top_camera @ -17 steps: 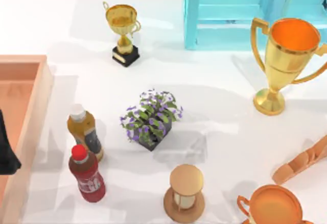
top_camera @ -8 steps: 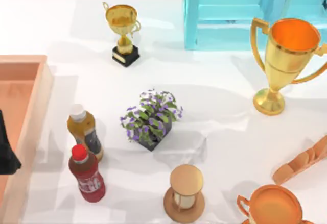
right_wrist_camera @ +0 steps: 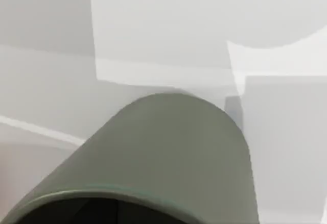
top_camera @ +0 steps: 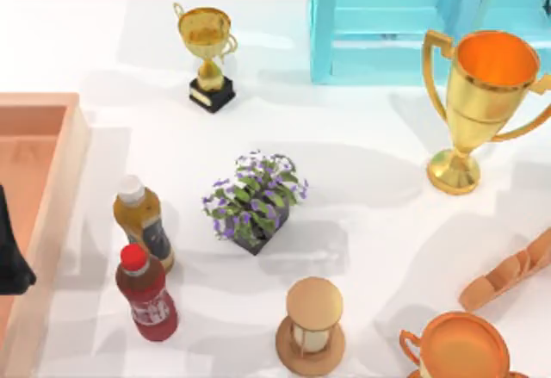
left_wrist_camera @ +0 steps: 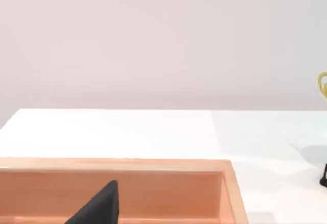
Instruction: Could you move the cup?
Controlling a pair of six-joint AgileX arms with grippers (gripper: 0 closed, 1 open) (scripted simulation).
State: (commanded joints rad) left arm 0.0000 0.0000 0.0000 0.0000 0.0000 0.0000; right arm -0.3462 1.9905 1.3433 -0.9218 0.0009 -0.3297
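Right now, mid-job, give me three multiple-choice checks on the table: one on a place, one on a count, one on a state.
1. Where does the flower pot stand?
A. near the table's middle
B. inside the wooden tray
C. on the blue shelf

2. How many bottles stand at the table's left?
A. one
B. two
C. four

3. How does the large gold trophy stand?
A. on its side
B. upside down
C. upright

Answers:
1. A, it sits between the bottles and the trophies.
2. B, the yellow bottle and red bottle.
3. C, its base rests on the table, its mouth facing up.
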